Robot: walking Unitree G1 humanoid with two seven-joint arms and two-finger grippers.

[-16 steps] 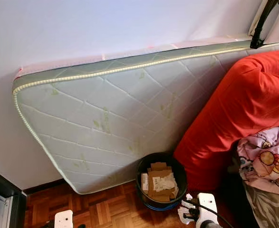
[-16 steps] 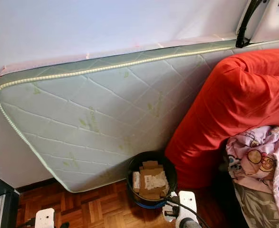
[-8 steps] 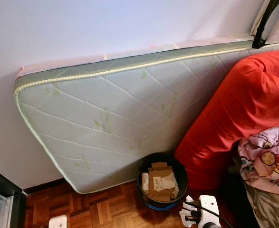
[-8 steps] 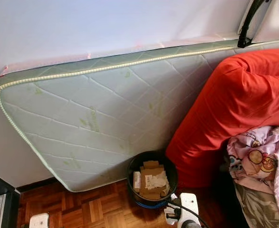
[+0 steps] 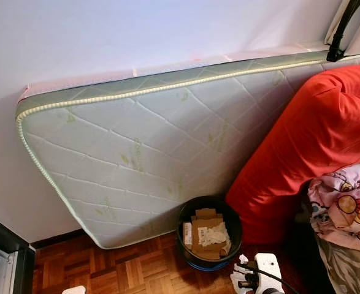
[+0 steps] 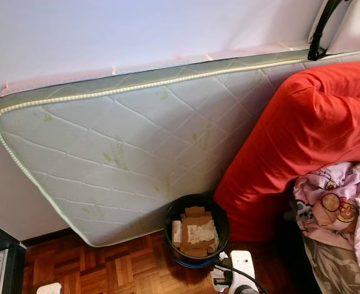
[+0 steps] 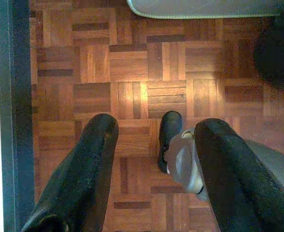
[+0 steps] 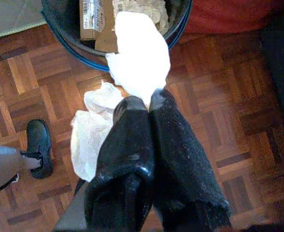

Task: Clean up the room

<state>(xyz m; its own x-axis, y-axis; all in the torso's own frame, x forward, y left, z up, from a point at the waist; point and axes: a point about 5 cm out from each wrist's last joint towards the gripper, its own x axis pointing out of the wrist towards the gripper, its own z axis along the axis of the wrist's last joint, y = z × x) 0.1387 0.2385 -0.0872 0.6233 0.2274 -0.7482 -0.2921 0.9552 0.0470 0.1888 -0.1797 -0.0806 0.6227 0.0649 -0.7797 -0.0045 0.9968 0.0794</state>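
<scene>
My right gripper point(image 8: 149, 100) is shut on a crumpled white tissue point(image 8: 138, 53), held just above the parquet next to a black bin point(image 8: 67, 41). The tissue's upper end overlaps the bin's rim, and another fold hangs beside the fingers. The bin point(image 5: 208, 200) stands on the floor against a leaning mattress and holds cardboard scraps point(image 5: 207, 236) and paper. In the head views the right wrist point(image 5: 267, 272) sits low, just in front of the bin. My left gripper point(image 7: 158, 129) hangs open over bare parquet, nothing between its fingers.
A quilted pale green mattress point(image 5: 143, 153) leans against the white wall. A big red cushion point(image 5: 302, 141) and a pink cartoon blanket point(image 5: 345, 202) crowd the right side. A dark door frame point(image 5: 5, 251) stands at the lower left. My own foot point(image 7: 170, 130) shows on the floor.
The left arm has sunk toward the bottom edge of the head views. The right wrist has dropped slightly, staying by the bin with the tissue.
</scene>
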